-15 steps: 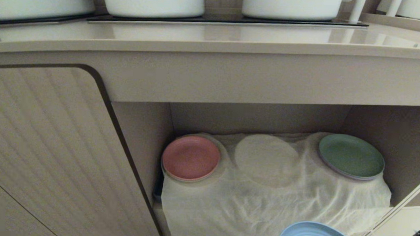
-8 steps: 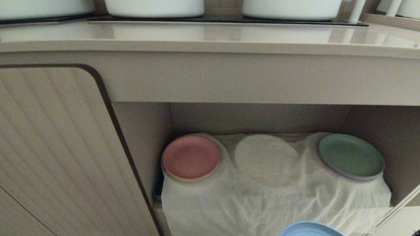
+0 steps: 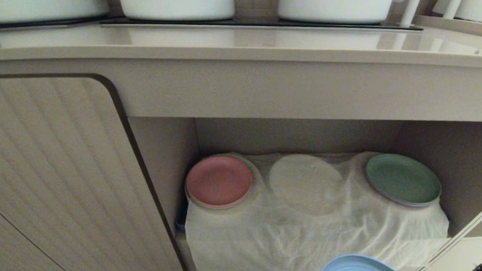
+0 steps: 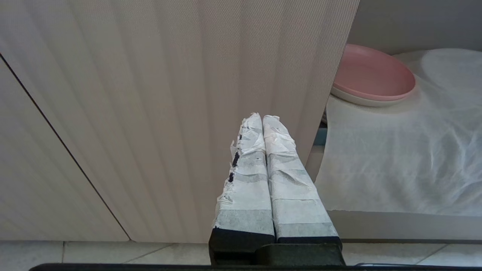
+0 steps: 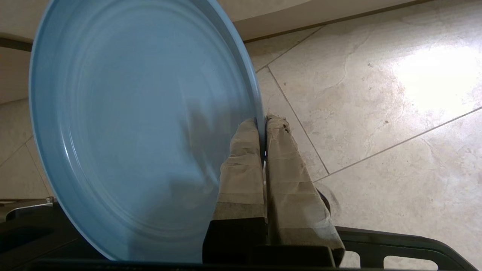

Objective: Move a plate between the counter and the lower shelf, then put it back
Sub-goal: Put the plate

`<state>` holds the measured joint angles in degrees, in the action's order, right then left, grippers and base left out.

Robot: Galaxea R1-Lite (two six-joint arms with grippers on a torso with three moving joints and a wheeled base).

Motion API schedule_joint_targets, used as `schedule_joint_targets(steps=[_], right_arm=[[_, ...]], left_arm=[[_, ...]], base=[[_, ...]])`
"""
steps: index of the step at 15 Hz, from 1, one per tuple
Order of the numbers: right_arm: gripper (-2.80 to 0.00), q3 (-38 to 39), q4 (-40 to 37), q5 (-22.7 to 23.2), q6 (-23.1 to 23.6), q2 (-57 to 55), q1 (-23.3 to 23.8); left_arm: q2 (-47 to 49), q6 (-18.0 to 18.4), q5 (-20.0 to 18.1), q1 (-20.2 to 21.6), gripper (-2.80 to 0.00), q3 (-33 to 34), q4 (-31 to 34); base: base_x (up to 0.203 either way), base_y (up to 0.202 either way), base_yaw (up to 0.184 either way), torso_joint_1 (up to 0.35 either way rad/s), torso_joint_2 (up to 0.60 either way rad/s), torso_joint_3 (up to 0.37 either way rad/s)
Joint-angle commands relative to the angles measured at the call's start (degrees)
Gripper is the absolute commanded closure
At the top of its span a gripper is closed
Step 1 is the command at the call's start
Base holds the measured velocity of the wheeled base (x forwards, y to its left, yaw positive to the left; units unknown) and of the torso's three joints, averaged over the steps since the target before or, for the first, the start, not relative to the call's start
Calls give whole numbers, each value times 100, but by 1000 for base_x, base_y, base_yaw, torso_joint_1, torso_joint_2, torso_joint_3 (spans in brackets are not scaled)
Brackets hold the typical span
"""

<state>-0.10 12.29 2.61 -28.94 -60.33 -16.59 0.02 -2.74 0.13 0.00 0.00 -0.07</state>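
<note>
Plate [image 5: 124, 124] pinched at its rim by the right gripper [image 5: 263, 122], low in front of the lower shelf [image 3: 297, 133] and over the tiled floor [image 5: 376, 94].

Nothing differs from a second ago: the head view is framed the same and the blue disc sits at the same spot on its bottom edge. The counter [image 3: 244, 43] spans the top with a black hob panel [image 3: 261, 23] carrying white pots [image 3: 175, 3]; a ribbed cabinet door [image 3: 55, 173] stands to the left. A white cloth [image 3: 313, 234] drapes the niche in three humps, the pink plate [image 3: 218, 181] on the left one, the green plate [image 3: 402, 179] on the right one, the middle bare. The left gripper [image 4: 262, 118] faces the ribbed door, its taped fingers pressed together on nothing. No writing is readable.
</note>
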Motion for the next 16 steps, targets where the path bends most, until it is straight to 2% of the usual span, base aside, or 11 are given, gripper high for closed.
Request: schedule_joint_targets(steps=[1,16], right_arm=[[0,-5,28,3,-15,-14,-2],[0,-8,169,-3,-139,-14,-2]], left_arm=[[-2,-7,4,0,0,0,-1],[-2,-7,4,0,0,0,-1]], base=[[0,0,0,0,0,0],[0,0,0,0,0,0]])
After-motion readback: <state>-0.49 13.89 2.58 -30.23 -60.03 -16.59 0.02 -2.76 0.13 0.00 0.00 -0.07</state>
